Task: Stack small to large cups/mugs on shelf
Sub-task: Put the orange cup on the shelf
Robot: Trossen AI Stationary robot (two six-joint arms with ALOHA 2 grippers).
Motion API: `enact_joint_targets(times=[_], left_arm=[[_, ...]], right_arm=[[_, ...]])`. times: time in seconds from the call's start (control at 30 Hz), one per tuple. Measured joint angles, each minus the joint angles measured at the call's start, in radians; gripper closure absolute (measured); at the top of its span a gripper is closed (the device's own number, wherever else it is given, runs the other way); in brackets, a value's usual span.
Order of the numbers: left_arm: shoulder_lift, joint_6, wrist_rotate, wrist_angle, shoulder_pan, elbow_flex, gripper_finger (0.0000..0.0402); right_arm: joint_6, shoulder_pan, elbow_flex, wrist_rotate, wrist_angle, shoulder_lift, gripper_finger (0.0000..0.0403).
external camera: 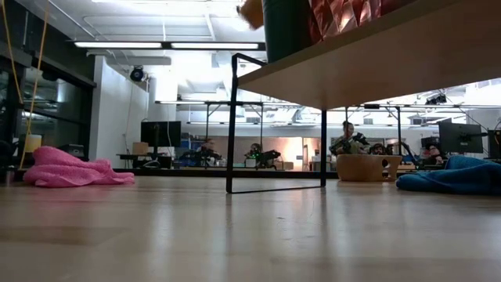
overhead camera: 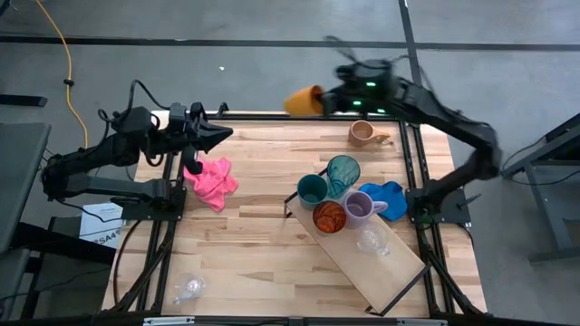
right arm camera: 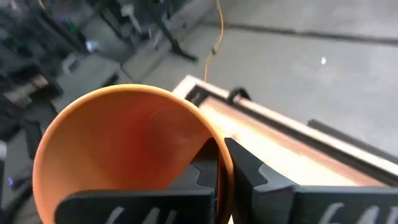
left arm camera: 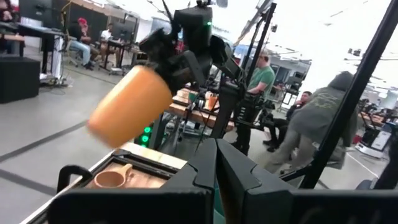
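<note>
My right gripper (overhead camera: 328,100) is up over the table's far edge, shut on a yellow-orange cup (overhead camera: 304,100). The shelf (overhead camera: 381,267), a light-wood board on a black frame, stands at the near right. It carries a green cup (overhead camera: 312,190), a teal tumbler (overhead camera: 343,174), an orange mug (overhead camera: 329,217), a purple mug (overhead camera: 360,206) and a clear glass (overhead camera: 372,241). A tan mug (overhead camera: 364,133) stands on the tabletop at the far right. My left gripper (overhead camera: 222,135) hovers shut and level at the far left, holding nothing. My right gripper holds the yellow-orange cup by its rim wall (right arm camera: 211,140), with one finger (right arm camera: 205,165) inside the mouth and the other outside. The cup lies tipped on its side, its base (left arm camera: 102,127) pointing away from the gripper toward the table's left, lifted clear of the table.
A pink cloth (overhead camera: 210,179) lies below my left gripper, and a blue cloth (overhead camera: 388,196) lies beside the shelf's far end. Another clear glass (overhead camera: 188,288) lies at the near left corner. The table's middle and near left show bare wood. People stand in the room beyond.
</note>
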Motion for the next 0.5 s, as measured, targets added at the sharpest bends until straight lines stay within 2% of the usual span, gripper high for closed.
enact_joint_targets(times=[0.23,0.5], left_arm=[[0.0,-0.042,-0.009,-0.057,0.0,0.0,0.0401],[0.0,-0.049,-0.009,-0.087,0.0,0.0,0.0401]], right_arm=[[-0.024,0.069,0.232,-0.013,-0.163,0.304,0.0403],[0.03,0.131,0.33,0.002,-0.179,0.537,0.0403]])
